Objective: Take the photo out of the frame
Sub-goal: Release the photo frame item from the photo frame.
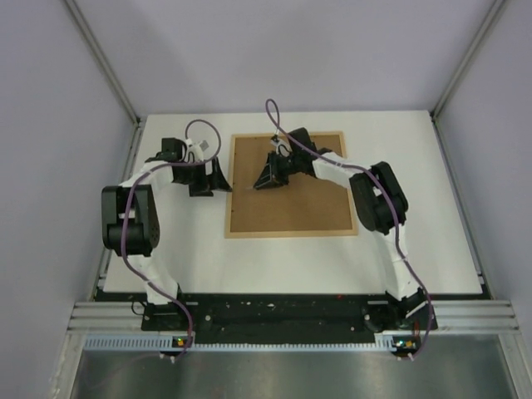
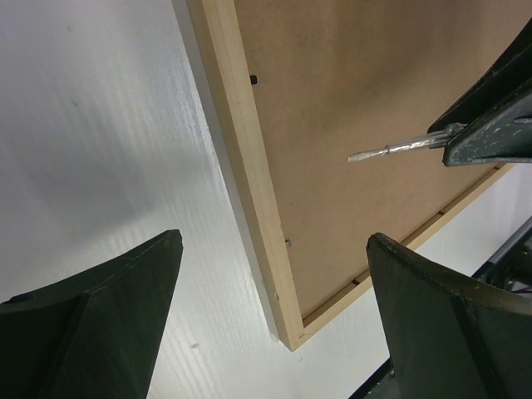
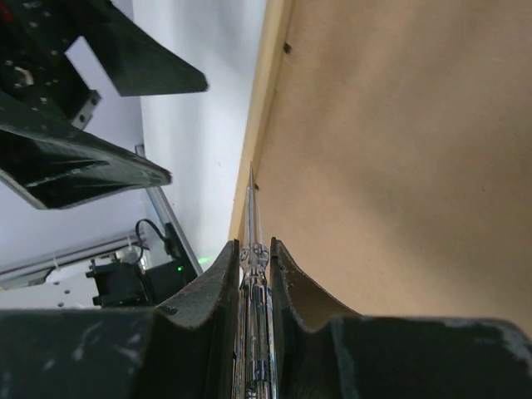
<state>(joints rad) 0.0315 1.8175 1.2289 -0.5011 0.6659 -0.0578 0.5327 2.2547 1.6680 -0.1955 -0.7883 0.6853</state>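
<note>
The frame (image 1: 291, 233) lies face down on the white table, with its plain brown backing board (image 1: 307, 204) facing up. The photo is hidden under the board. My right gripper (image 1: 264, 179) is over the board's upper left part, shut on a thin metal screwdriver (image 3: 253, 224) whose tip points toward the frame's left border (image 3: 268, 75). My left gripper (image 1: 218, 179) is open and empty, and hovers at the frame's left edge. In the left wrist view it (image 2: 273, 241) straddles the wooden border (image 2: 241, 141) near a corner, and the screwdriver (image 2: 399, 149) shows above the board (image 2: 349, 75).
Small dark retaining tabs (image 2: 253, 80) sit along the inner edge of the frame's left border. White table surface (image 1: 191, 241) lies left of and in front of the frame. Grey enclosure walls (image 1: 75, 75) stand around the table.
</note>
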